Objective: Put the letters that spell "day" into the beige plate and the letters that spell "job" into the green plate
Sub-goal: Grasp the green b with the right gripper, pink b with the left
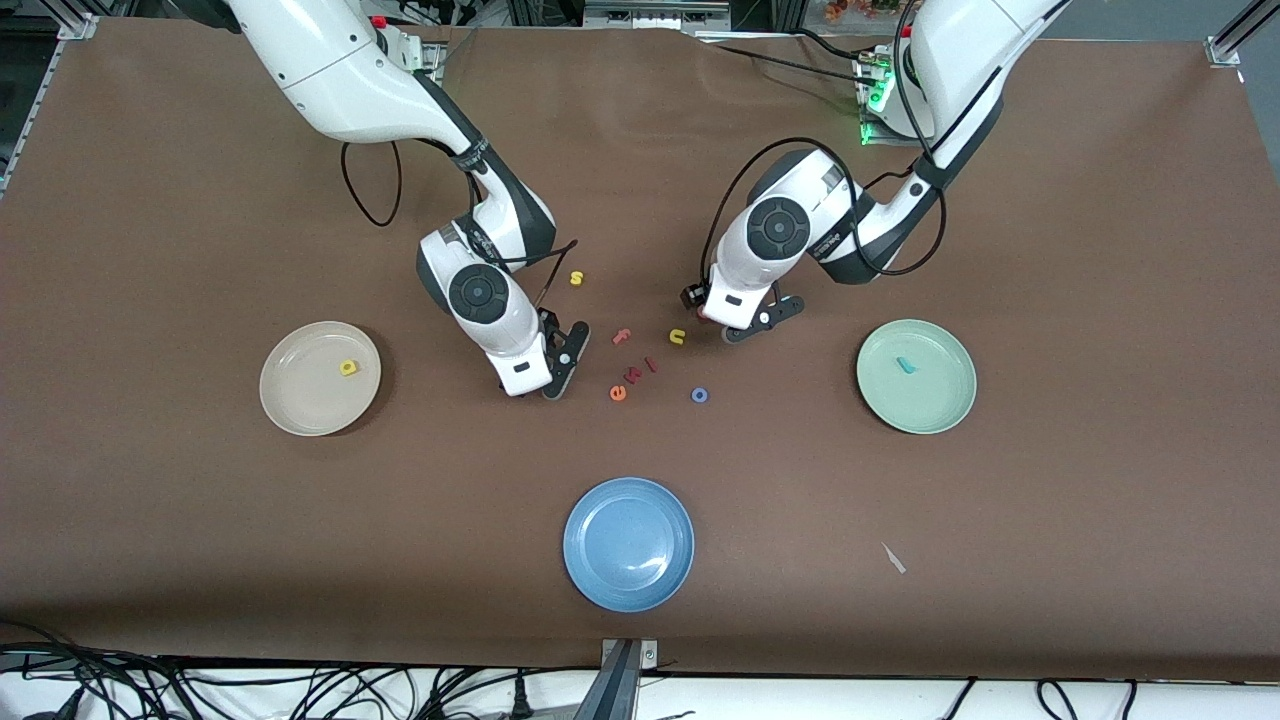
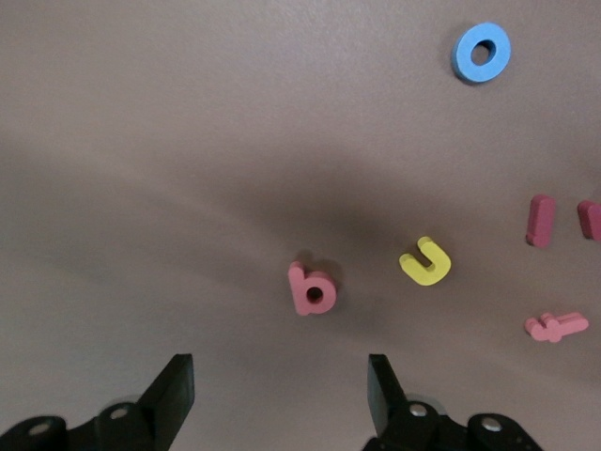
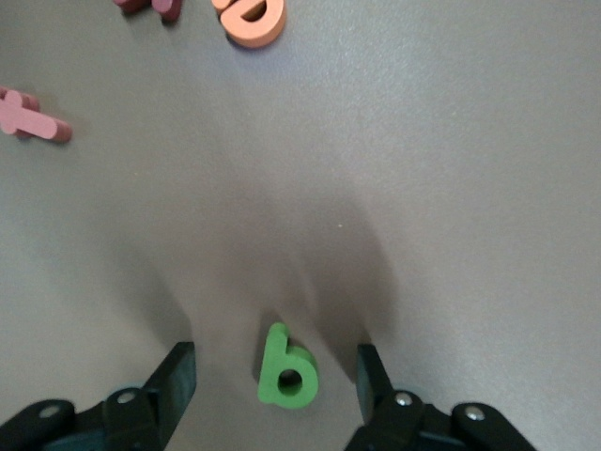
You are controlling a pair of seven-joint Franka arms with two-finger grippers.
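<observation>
Mid-pick: left gripper (image 2: 280, 395) spread over the table with the pink letter (image 2: 311, 288) just ahead, right gripper (image 3: 272, 385) spread astride the green letter (image 3: 285, 367); lowering and closing next.

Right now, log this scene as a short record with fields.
beige plate: holds a yellow letter
green plate: holds a teal letter
blue plate: no letters
left gripper: open, over the pink b
right gripper: open, around the green letter
loose on table: blue o, orange e
</observation>
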